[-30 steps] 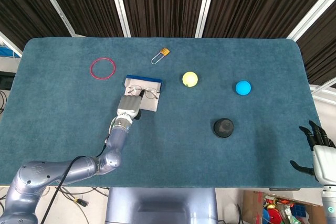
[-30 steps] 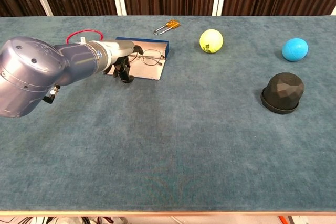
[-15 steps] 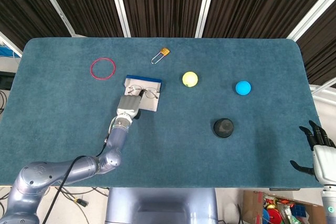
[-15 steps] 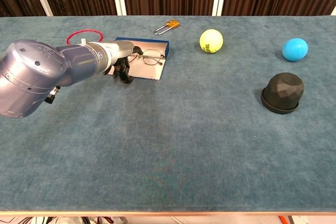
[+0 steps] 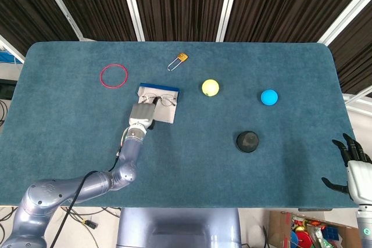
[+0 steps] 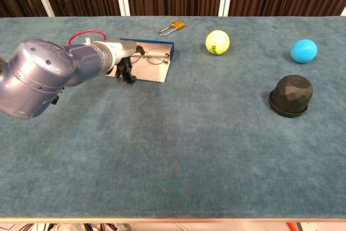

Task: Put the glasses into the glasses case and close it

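Observation:
The glasses case (image 5: 166, 115) lies open left of the table's centre, with a blue far rim and a pale lining. Thin wire-framed glasses (image 5: 161, 100) sit over the far part of the lining. My left hand (image 5: 142, 115) reaches in from the near left and pinches the glasses near their middle. In the chest view the same hand (image 6: 125, 68) shows dark fingers at the case's (image 6: 157, 73) left edge, beside the glasses (image 6: 153, 56). My right hand (image 5: 351, 162) hangs off the table's near right corner, fingers spread, holding nothing.
A red ring (image 5: 113, 76) lies far left of the case and a padlock (image 5: 178, 61) behind it. A yellow ball (image 5: 210, 87), a blue ball (image 5: 268, 97) and a black dome (image 5: 247, 141) lie to the right.
My left hand has shifted slightly toward the far side, and the glasses have moved with it toward the case's blue rim. The right hand has not moved.

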Robot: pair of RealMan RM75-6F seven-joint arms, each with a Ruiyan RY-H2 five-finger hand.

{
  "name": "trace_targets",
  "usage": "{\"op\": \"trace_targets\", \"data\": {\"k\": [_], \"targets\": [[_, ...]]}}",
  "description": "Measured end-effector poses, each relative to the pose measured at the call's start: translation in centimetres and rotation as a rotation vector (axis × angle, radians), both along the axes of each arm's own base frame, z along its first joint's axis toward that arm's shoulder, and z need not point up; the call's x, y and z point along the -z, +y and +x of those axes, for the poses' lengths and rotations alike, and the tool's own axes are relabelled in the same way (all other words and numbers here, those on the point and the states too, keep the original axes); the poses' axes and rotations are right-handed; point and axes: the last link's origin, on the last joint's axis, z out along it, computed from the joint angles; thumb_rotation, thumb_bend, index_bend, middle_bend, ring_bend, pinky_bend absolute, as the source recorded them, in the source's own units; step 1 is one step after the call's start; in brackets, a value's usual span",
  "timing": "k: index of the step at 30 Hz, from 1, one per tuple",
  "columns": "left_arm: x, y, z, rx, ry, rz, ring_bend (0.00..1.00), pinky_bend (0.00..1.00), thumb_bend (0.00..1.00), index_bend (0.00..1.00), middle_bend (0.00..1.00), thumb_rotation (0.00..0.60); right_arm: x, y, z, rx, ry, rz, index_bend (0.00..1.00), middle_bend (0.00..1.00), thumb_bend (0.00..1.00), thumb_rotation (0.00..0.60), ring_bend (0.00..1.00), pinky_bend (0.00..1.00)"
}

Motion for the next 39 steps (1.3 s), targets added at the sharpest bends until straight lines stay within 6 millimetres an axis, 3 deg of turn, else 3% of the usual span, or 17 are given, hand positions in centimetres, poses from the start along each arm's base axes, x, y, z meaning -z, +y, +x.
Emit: {"op": "trace_targets", "data": {"k": [39], "targets": [[1.4,1.4,1.9,0.027,0.089,0.056,0.65,0.75,0.45,0.03,0.69,0.6,-0.1,0.1,-0.1,0.016,-0.006,-0.001,0.18,0.0,0.04,0.6,0.08,0.24]]}}
